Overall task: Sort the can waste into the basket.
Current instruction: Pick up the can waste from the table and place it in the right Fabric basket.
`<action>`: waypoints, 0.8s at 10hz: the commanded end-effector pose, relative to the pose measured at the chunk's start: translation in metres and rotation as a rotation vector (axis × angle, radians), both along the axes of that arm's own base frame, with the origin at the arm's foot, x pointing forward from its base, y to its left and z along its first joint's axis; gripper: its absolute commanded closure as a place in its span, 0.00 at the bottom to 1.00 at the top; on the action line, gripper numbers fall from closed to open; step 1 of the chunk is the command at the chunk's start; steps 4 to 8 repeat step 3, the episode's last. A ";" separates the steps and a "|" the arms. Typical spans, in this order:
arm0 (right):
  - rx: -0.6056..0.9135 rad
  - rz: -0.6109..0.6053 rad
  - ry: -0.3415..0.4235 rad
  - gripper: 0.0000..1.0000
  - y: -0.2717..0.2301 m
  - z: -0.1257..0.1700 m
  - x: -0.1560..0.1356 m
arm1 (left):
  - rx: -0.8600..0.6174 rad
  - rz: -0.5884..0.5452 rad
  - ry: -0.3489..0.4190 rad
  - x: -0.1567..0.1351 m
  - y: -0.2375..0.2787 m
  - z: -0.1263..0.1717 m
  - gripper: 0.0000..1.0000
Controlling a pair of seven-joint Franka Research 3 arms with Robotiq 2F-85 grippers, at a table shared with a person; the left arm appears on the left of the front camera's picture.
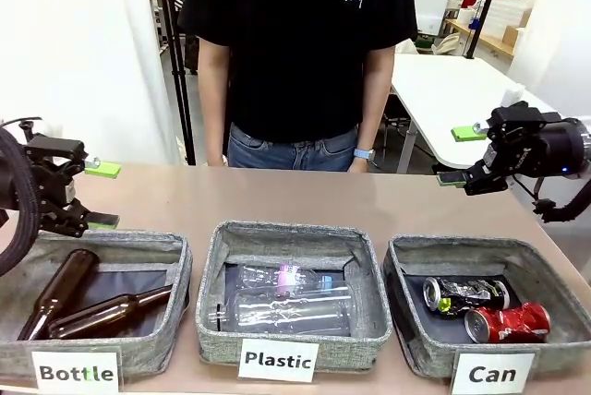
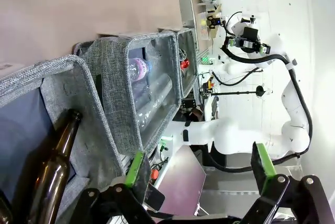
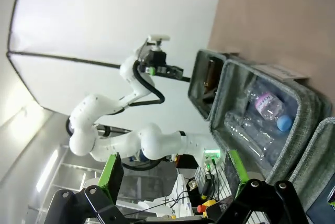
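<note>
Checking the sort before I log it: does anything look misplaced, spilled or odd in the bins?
Nothing stands out. The red can and black can lie in the basket labelled Can, brown bottles in Bottle, clear ones in Plastic. The cans are crushed, as waste would be. Both claws hang open, holding nothing.

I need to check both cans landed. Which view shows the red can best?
The front view: the red can lies crushed in the Can basket beside the black can. The left wrist view gives a far red glimpse.
</note>
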State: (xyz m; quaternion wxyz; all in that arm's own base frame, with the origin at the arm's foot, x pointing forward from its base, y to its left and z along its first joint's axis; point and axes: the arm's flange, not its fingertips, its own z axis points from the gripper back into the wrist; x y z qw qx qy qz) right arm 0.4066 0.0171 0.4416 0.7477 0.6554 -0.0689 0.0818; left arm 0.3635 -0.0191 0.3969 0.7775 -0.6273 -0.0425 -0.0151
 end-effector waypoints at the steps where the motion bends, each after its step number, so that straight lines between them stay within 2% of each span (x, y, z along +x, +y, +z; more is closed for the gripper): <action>1: 0.014 -0.008 -0.002 0.00 0.002 0.002 -0.004 | -0.002 -0.001 0.008 0.001 0.003 0.004 0.00; 8: 0.014 -0.008 -0.002 0.00 0.002 0.002 -0.004 | -0.002 -0.001 0.008 0.001 0.003 0.004 0.00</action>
